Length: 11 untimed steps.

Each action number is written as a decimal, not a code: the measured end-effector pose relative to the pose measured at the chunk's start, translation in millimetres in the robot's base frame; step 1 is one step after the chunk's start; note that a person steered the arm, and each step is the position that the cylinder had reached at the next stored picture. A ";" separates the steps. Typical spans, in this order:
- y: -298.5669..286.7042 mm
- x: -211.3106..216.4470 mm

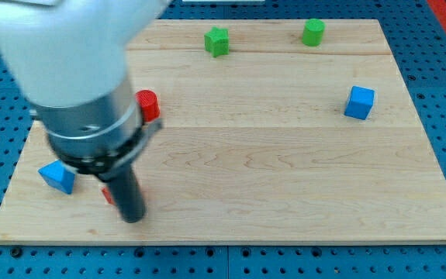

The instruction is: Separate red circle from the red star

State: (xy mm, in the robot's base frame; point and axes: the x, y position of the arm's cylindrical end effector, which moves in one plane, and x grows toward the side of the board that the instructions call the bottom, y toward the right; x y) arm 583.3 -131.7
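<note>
Red circle (147,105) sits near desk (285,178) left edge, beside arm housing. My tip (132,217) rests at the view's bottom-left, touching a mostly hidden red block (108,194), probably the star. No claw fitted; state not applicable. Push star slowly, away from circle.

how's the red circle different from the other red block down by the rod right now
The red circle shows as a short cylinder at the arm's right edge, near the board's middle height; the other red block is a sliver nearer the view's bottom, its shape hidden. My tip sits beside that sliver, well below the circle. Both are red and partly covered by the arm.
</note>
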 end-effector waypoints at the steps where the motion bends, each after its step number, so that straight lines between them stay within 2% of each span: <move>1: -19.8 -11.6; 3: -6.3 -115.0; 6: -6.1 -217.8; 7: 17.7 -191.7; 8: 10.2 -135.2; 9: -72.8 -132.1; 10: -124.4 -165.7; 11: -85.2 -169.1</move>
